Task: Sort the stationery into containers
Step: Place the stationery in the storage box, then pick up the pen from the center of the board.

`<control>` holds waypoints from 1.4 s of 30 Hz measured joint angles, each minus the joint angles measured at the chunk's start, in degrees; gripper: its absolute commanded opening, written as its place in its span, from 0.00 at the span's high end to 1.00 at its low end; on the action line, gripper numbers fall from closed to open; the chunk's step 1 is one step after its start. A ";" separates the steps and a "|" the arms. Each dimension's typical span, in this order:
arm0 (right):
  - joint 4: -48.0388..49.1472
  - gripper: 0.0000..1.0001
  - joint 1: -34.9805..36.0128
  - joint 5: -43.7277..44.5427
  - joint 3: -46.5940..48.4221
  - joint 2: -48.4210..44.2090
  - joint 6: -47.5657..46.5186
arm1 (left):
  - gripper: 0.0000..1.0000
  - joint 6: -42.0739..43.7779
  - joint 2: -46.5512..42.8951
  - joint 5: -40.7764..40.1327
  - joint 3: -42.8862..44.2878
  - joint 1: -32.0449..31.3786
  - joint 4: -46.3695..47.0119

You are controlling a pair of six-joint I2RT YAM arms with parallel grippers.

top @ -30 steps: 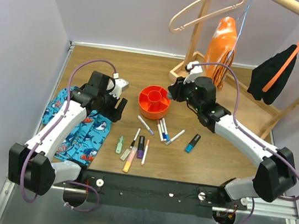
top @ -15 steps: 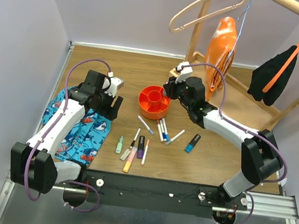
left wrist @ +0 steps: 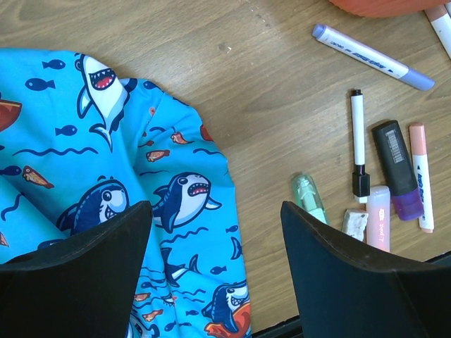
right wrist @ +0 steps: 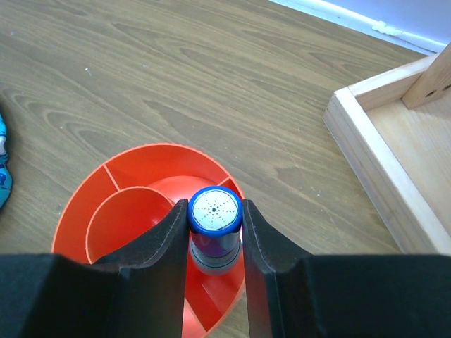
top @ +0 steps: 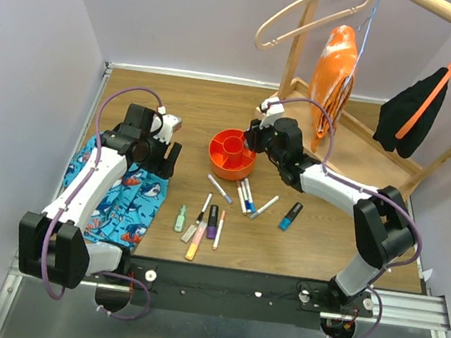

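2 white-black arms [top: 88, 188], seemingly purple cables [top: 131, 91]

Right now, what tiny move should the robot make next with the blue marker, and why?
Probably lower a little and open the right gripper. It is shut on the blue-capped marker, held upright just above the red-orange bowl, so letting go should drop it in.

Roughly eleven markers [top: 212, 222], one bowl [top: 227, 170]

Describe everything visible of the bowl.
The bowl is round, red-orange and glossy like plastic, with a central cup and thin dividers splitting the outer ring. It stands upright on the wood table, beyond the scattered pens. Visible compartments hold nothing. The right gripper holds a blue-capped marker upright over it; contact cannot be told.
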 measured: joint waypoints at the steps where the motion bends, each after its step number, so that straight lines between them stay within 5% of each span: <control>1: 0.02 0.58 0.00 0.00 0.00 0.00 0.00 | 0.17 -0.04 0.00 0.00 0.00 0.15 0.02; 18: -12.94 0.29 0.00 -1.46 2.45 -5.97 -0.31 | 0.14 -1.03 -1.33 0.98 -0.96 0.63 1.36; 27: -40.98 0.32 0.00 -19.45 1.44 -18.12 -28.92 | 0.14 -1.01 -5.49 2.82 -1.09 0.63 1.49; 32: -54.60 0.37 0.09 -24.83 0.85 -14.01 -46.56 | 0.14 -1.01 -6.43 3.50 -2.08 0.72 1.73; 42: -61.13 0.40 0.61 -24.44 1.07 -5.40 -67.28 | 0.14 -1.01 -6.45 4.52 -3.30 1.75 1.70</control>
